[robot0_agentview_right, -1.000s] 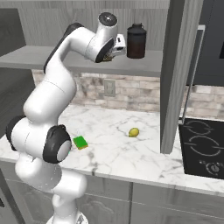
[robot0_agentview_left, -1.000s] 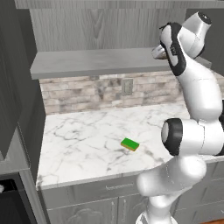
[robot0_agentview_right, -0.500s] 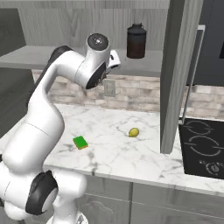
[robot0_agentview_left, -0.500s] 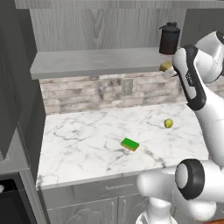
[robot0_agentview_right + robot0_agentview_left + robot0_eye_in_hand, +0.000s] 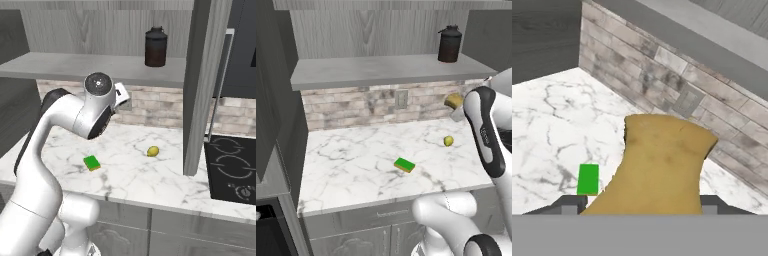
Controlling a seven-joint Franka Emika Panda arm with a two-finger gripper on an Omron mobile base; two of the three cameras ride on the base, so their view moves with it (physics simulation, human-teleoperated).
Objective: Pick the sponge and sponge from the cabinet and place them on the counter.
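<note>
The yellow-brown sponge [image 5: 454, 100] hangs in the air below the cabinet shelf [image 5: 371, 70], in front of the brick backsplash, with my gripper [image 5: 457, 109] shut on it. In the hand view this chunky sponge [image 5: 662, 165] bulges up between the dark fingertips [image 5: 569, 204] of my gripper [image 5: 641, 205]. The flat green sponge [image 5: 404, 164] lies on the white marble counter [image 5: 346, 165], left of and below my hand. It also shows as a green sponge [image 5: 92, 162] in the right base view and a green sponge [image 5: 588, 179] in the hand view.
A tall dark lidded canister [image 5: 449, 44] stands on the shelf's right end. A small yellow-green lemon [image 5: 448, 141] rests on the counter below my hand. A grey cabinet door [image 5: 200, 85] hangs open at right, and the black stovetop [image 5: 232, 170] lies beyond it.
My arm has drawn back from the shelf and come down below it, carrying the yellow-brown sponge. The green sponge, lemon and canister have stayed put.
</note>
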